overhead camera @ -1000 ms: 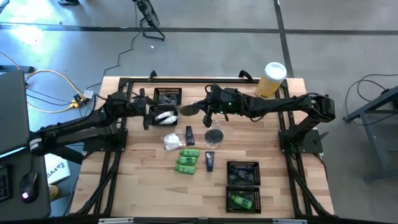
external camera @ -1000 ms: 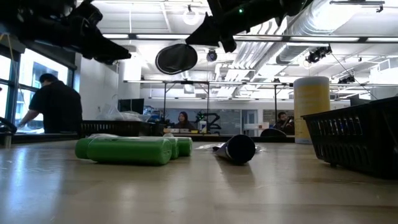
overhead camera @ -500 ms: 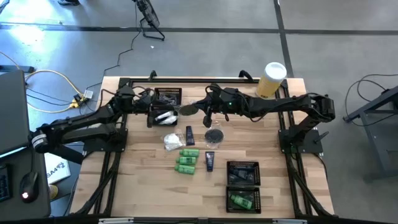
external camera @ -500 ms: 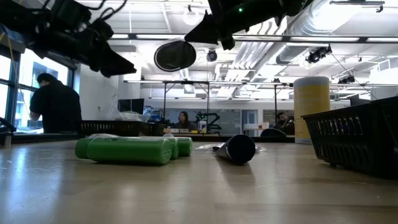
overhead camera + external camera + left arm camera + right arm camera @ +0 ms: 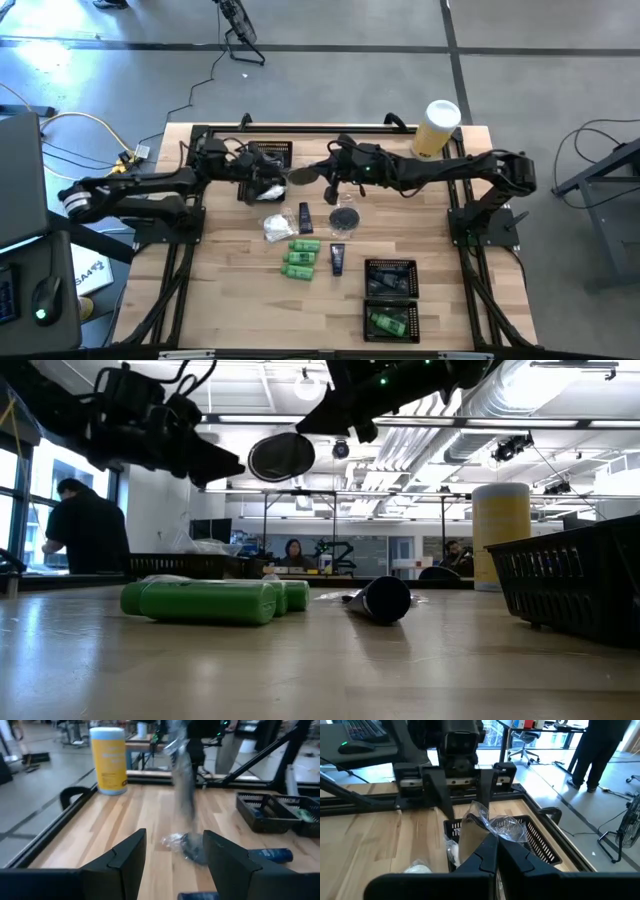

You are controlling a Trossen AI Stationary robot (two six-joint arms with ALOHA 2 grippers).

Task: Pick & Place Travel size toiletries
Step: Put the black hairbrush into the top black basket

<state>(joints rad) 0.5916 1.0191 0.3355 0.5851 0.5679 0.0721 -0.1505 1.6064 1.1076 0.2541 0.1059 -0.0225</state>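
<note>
My right gripper [image 5: 322, 178] hangs above the table's middle, shut on a round dark flat case in a clear crinkly packet [image 5: 303, 175], which the low view shows in the air [image 5: 282, 455]. My left gripper [image 5: 268, 180] is open and level with the case, just to its left and facing it, fingers apart [image 5: 175, 865]. On the table lie a white packet [image 5: 278, 228], a dark tube [image 5: 305, 217], a second round case [image 5: 344, 217], green bottles [image 5: 300, 258] and a blue tube [image 5: 337, 259]. My right gripper pinches the clear packet's crinkled edge [image 5: 492, 827] between its two fingers. The fingers come from the table's right, slanting down. The case is lifted clear and stands on edge beside the fingertips, toward the left gripper.
A black mesh tray [image 5: 270, 155] sits at the far edge behind my left gripper. Another black mesh tray [image 5: 390, 295] with a green bottle in it sits at the near right. A tall yellow cylinder [image 5: 437, 128] stands at the far right corner.
My left gripper has moved toward the table's right and up to the held case, staying open. The right arm and the case have kept still.
</note>
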